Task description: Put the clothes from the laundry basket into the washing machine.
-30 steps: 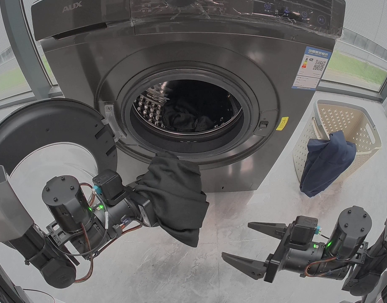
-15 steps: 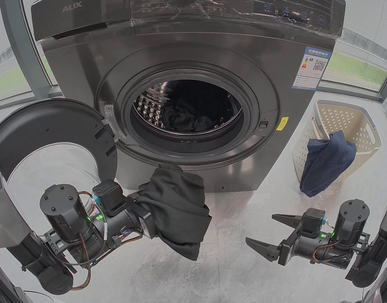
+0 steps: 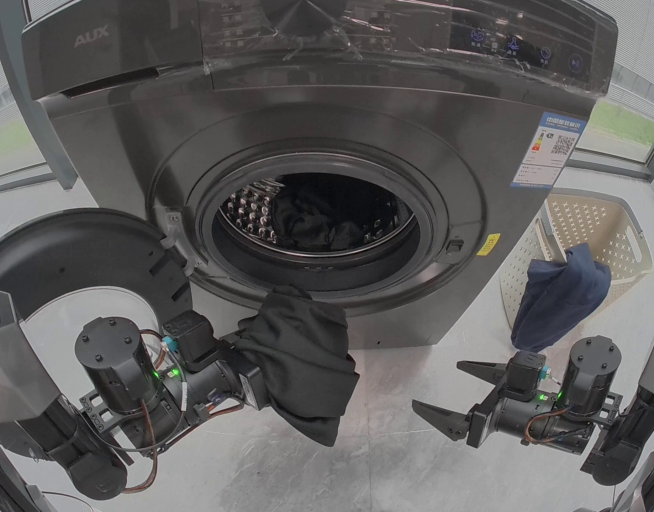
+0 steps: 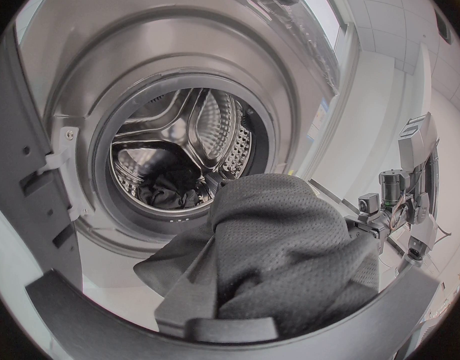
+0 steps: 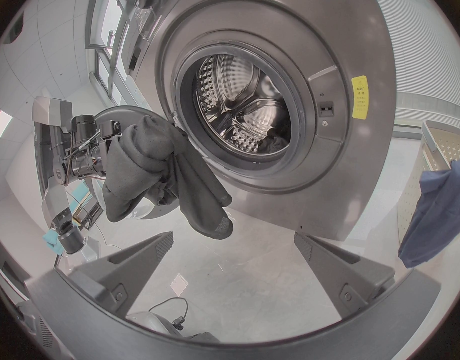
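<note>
The washing machine (image 3: 483,179) stands with its round door (image 3: 78,257) swung open to the left. Dark clothes (image 3: 309,222) lie in the drum (image 4: 210,126). My left gripper (image 3: 259,385) is shut on a black garment (image 3: 302,364), which drapes over its fingers just below the lower rim of the opening. In the left wrist view the black garment (image 4: 285,246) hangs in front of the drum mouth. My right gripper (image 3: 441,389) hovers open and holds nothing, low over the floor at the right. A navy garment (image 3: 558,296) hangs over the rim of the laundry basket (image 3: 604,229).
The beige basket (image 5: 442,146) stands on the floor right of the machine, against the window. The open door fills the space at the left. Bare grey floor (image 3: 398,456) lies between the two arms in front of the machine.
The head camera has drawn closer to the machine, so the whole picture has shifted. The right gripper has pulled back to the right, still open. The left gripper keeps its hold on the black garment.
</note>
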`<state>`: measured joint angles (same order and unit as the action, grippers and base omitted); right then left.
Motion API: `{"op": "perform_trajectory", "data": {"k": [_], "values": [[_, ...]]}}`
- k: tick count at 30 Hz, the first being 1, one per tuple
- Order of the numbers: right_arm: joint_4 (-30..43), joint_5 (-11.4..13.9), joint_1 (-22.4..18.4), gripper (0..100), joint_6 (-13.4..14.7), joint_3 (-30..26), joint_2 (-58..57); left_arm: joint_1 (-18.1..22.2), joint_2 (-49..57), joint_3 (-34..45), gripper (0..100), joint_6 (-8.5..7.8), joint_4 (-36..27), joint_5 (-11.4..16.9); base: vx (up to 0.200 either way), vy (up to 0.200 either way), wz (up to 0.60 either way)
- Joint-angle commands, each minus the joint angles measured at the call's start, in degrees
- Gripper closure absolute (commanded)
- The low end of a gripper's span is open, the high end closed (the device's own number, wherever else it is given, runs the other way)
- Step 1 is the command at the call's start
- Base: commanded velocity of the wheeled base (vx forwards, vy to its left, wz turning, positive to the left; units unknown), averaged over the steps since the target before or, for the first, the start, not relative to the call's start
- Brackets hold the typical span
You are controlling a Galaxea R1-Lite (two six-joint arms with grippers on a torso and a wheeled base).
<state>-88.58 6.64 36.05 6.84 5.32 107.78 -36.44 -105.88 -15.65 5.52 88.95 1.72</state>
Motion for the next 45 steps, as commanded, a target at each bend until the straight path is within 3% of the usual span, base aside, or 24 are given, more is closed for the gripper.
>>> {"op": "perform_trajectory", "data": {"k": [1, 11, 29, 36, 37, 45], "values": [[-0.02, 0.04, 0.08, 0, 0.02, -0.13, -0.02, -0.48, -0.38, 0.1, 100, 0.01, 0.08, -0.05, 0.2, 0.0, 0.0], [0.07, 0.65, 6.67, 0, -0.25, -5.14, -2.48, -2.76, -0.65, 1.33, 100, -0.07, 0.08, -0.49, 0.02, 0.0, 0.0], [-0.02, 0.56, 7.55, 0, -0.16, -4.44, -2.66, -2.23, -1.09, 0.18, 100, -0.25, -0.01, -0.58, -0.033, 0.0, 0.0], [-0.02, 0.48, 8.6, 0, 0.02, -3.12, -2.57, -2.23, -7.33, -8.08, 100, -1.66, -0.1, -0.58, 0.0, 0.0, 0.0], [-0.02, 0.48, 8.6, 0, 0.02, -2.77, -2.92, -1.88, -10.4, -11.07, 100, -2.36, -0.19, -0.58, 0.0, 0.0, 0.0], [-0.02, 0.39, 8.51, 0, 0.02, -2.77, -4.07, 0.75, -21.3, -28.56, 100, -2.71, -0.54, -1.1, 0.0, 0.0, 0.0]]}}
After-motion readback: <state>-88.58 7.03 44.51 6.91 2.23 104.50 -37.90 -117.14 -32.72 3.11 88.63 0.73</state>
